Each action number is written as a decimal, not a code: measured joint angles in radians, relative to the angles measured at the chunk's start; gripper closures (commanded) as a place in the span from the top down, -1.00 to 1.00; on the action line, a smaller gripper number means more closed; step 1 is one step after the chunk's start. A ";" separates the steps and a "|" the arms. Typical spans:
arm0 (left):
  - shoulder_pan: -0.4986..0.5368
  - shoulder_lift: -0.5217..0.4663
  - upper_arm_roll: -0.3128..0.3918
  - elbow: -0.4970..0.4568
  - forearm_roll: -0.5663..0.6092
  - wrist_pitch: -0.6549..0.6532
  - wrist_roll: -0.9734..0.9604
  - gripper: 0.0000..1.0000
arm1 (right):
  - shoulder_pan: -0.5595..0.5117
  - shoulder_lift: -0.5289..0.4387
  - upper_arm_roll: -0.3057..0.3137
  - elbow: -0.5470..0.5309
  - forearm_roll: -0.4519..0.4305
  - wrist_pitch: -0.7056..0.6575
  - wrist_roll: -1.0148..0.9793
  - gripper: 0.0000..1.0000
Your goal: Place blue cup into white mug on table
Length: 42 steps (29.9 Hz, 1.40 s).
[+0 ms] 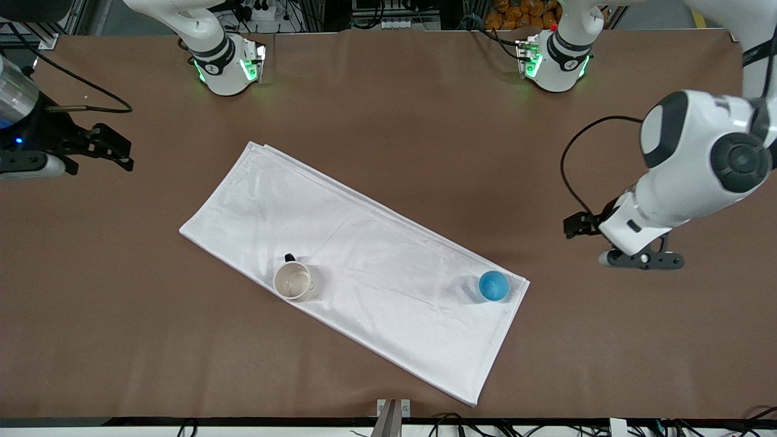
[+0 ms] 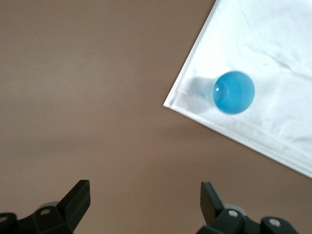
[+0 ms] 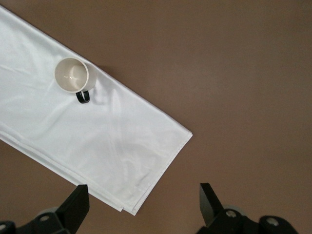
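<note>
1. The counter (image 1: 388,109) is carrying a white cloth (image 1: 364,255) lying diagonally across its middle.
2. The cup (image 1: 493,285) is standing upright on the cloth, at the corner toward the left arm's end of the counter. Its mouth is facing up, and it is sitting just inside the cloth's edge.
3. The mug (image 1: 293,280) is standing upright on the cloth, close to the cloth edge nearer the front camera and toward the right arm's end. Its black handle is pointing away from the front camera. Its interior is showing pale.
4. The cup and the mug are standing well apart, with bare cloth lying between them.
5. The left hand (image 1: 643,260) is hovering over bare counter, near the cup's corner of the cloth. Its fingers (image 2: 78,197) are standing spread, gripping nothing; the cup (image 2: 234,92) is showing ahead of them in the left wrist view.
6. The right hand (image 1: 112,149) is hovering over bare counter at the right arm's end, well apart from the cloth. Its fingers (image 3: 78,202) are standing spread, gripping nothing; the mug (image 3: 72,75) is showing in the right wrist view.
</note>
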 measured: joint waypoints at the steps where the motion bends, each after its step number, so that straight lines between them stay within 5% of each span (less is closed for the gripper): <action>1: -0.006 0.013 0.000 0.000 0.000 0.017 -0.013 1.00 | 0.008 0.003 0.001 -0.004 0.000 0.000 0.000 1.00; 20: -0.088 0.281 -0.001 0.112 0.000 0.286 -0.304 1.00 | 0.148 0.175 0.025 -0.085 0.000 0.079 0.000 1.00; 42: -0.115 0.364 0.001 0.120 0.000 0.378 -0.339 1.00 | 0.249 0.426 0.028 -0.100 0.000 0.380 0.005 1.00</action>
